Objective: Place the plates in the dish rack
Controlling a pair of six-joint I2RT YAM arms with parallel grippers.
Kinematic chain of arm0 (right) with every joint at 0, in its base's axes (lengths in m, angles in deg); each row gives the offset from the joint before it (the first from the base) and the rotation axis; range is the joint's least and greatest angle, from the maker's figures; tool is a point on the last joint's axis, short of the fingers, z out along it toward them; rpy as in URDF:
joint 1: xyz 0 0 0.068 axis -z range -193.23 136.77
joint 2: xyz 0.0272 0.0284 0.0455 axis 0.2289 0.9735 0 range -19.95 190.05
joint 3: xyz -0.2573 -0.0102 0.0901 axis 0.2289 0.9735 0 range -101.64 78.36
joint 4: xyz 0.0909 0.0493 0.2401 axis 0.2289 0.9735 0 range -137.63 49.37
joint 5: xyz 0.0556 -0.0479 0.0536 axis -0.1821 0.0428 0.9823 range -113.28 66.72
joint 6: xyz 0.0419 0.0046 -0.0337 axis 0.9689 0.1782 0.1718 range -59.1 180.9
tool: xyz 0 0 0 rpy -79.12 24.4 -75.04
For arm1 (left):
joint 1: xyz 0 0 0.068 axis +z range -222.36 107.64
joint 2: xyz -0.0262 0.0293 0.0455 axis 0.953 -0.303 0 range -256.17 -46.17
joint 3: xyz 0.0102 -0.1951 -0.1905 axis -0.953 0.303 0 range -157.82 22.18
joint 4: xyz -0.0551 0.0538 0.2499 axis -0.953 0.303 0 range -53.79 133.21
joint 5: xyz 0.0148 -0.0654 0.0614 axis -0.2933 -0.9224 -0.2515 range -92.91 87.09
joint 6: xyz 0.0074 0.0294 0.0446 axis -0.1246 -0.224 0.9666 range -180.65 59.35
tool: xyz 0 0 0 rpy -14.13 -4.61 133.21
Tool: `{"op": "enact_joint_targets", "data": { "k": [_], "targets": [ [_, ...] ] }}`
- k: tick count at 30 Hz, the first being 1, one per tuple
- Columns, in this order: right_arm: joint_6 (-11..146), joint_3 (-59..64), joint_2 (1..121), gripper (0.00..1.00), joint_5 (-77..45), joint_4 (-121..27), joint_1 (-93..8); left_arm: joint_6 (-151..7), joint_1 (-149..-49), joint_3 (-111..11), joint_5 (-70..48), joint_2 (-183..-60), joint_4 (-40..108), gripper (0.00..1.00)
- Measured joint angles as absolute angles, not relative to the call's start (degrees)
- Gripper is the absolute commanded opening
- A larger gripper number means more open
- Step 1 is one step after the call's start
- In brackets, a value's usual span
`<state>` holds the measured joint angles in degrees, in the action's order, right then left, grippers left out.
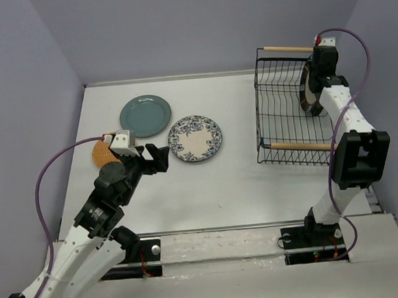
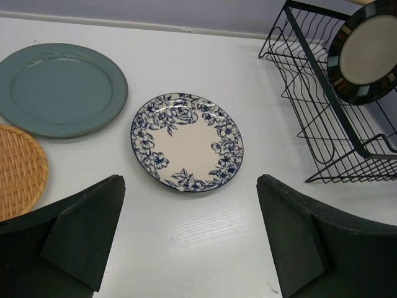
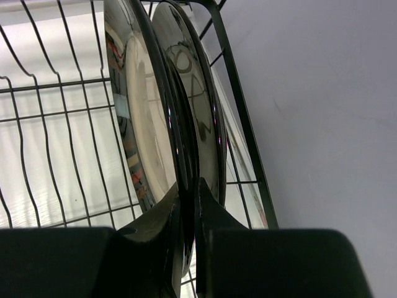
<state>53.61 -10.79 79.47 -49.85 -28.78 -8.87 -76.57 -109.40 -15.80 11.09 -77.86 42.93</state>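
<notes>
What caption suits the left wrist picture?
Open left gripper faces the floral plate; teal plate and orange-tan plate lie left, dish rack with a striped plate right.

Black thin-wire metal rack (image 1: 272,109), pale wooden rod handles (image 1: 287,48); dark-rimmed cream plates (image 3: 149,124) mirror-glossy; round orange-tan plate (image 2: 15,171) woven-textured; white tabletop (image 2: 186,248) matt.

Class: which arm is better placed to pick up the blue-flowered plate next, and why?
Left. The left gripper is open and faces the blue-flowered plate just ahead; the right gripper is shut on a striped plate over at the dish rack.
</notes>
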Motion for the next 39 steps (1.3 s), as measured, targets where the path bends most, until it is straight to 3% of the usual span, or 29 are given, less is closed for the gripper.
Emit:
{"op": "enact_joint_targets", "data": {
  "k": [18,21,22,27,31,39],
  "targets": [
    [53.61,-10.81,83.31,0.07,-48.14,-30.15,-8.32,-76.55,-109.38,-15.80,11.15,-78.01,42.93,0.99],
    [53.61,-10.81,83.34,0.27,-48.08,-30.20,-8.32,-76.57,-109.38,-15.80,11.15,-78.01,42.93,0.99],
    [53.74,-10.81,83.38,0.39,-48.10,-30.31,-8.30,-76.55,-109.38,-15.80,11.15,-78.01,42.93,0.99],
    [55.07,-10.81,83.25,0.66,-48.75,-35.40,-8.30,-76.55,-109.38,-15.80,11.13,-78.01,42.93,0.99],
    [56.67,-10.81,83.03,0.75,-48.25,-36.69,-8.37,-76.57,-109.38,-15.80,11.09,-78.01,42.93,0.99],
    [61.22,-10.81,80.04,0.77,-44.60,-36.03,-8.32,-76.57,-109.16,-15.80,11.00,-78.01,42.91,0.99]
  ]
}}
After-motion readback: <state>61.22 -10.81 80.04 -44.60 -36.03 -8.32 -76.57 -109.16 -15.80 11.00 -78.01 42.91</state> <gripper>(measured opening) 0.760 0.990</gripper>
